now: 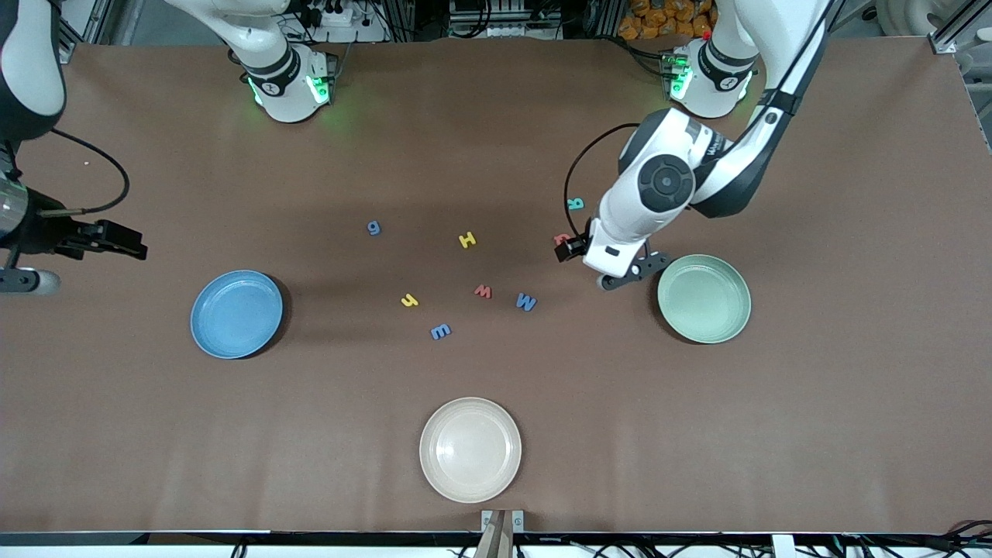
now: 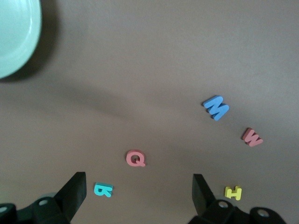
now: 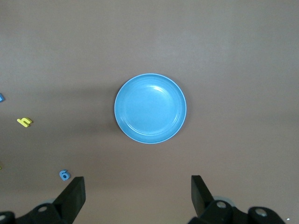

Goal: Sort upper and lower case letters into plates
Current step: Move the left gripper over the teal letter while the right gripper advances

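Left pincer (image 2: 135,196) wide open, empty, over red Q (image 2: 136,158) with teal R (image 2: 103,190) just beside: risk of nudging R; right pincer (image 3: 135,196) moves, open, empty.

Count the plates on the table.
3: blue plate toward the right arm's end, mint plate toward the left arm's end, cream plate nearest the front camera.

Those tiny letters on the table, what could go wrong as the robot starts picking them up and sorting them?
The left gripper hangs open over the red Q and teal R, which lie close together; closing on one might nudge the other. The red w and blue M look alike, so case could be misjudged. The cream plate could be taken for a sorting plate instead of the blue plate or green plate.
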{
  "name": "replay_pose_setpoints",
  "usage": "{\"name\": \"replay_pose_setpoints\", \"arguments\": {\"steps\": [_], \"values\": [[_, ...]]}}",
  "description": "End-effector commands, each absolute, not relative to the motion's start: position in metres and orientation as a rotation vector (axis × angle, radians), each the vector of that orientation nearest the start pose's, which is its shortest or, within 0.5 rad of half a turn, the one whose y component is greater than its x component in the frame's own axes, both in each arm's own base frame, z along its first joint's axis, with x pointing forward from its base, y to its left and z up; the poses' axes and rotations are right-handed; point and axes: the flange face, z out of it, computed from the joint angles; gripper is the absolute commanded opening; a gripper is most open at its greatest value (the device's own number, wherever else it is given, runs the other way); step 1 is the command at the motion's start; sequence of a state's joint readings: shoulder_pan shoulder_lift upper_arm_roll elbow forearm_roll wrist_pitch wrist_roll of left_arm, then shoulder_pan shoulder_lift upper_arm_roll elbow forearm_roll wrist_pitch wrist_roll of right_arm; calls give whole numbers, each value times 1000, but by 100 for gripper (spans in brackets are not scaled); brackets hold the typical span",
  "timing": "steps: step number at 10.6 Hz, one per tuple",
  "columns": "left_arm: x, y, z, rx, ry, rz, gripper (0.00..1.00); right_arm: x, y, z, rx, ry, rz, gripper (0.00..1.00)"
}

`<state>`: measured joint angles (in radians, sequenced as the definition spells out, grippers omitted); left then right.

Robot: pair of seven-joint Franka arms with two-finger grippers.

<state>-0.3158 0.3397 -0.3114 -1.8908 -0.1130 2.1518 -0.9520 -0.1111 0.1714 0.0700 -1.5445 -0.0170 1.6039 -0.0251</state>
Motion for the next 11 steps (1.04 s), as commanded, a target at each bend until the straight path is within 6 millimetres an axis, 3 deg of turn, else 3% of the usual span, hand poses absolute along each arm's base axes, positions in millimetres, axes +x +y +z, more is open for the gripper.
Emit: {"name": "replay_pose_setpoints", "arguments": {"steps": [1, 3, 5, 8, 9, 11], "values": [[480, -363, 316, -3163, -746, 233, 100, 602, -4, 529, -3084, -33, 185, 100], [448, -362, 279, -3214, -767, 130, 100, 609, 32, 515, -3076, -115, 194, 100], [425, -366, 263, -3194, -743, 148, 100, 613, 52, 504, -3070, -162, 207, 100], [384, -375, 239, -3083, -622, 47, 100, 615, 54, 495, -3068, -167, 228, 100], [375, -371, 230, -3046, -576, 36, 100, 617, 56, 494, -3070, -171, 219, 100], [369, -373, 226, -3033, -592, 37, 100, 618, 75, 489, -3069, -217, 218, 100]]}}
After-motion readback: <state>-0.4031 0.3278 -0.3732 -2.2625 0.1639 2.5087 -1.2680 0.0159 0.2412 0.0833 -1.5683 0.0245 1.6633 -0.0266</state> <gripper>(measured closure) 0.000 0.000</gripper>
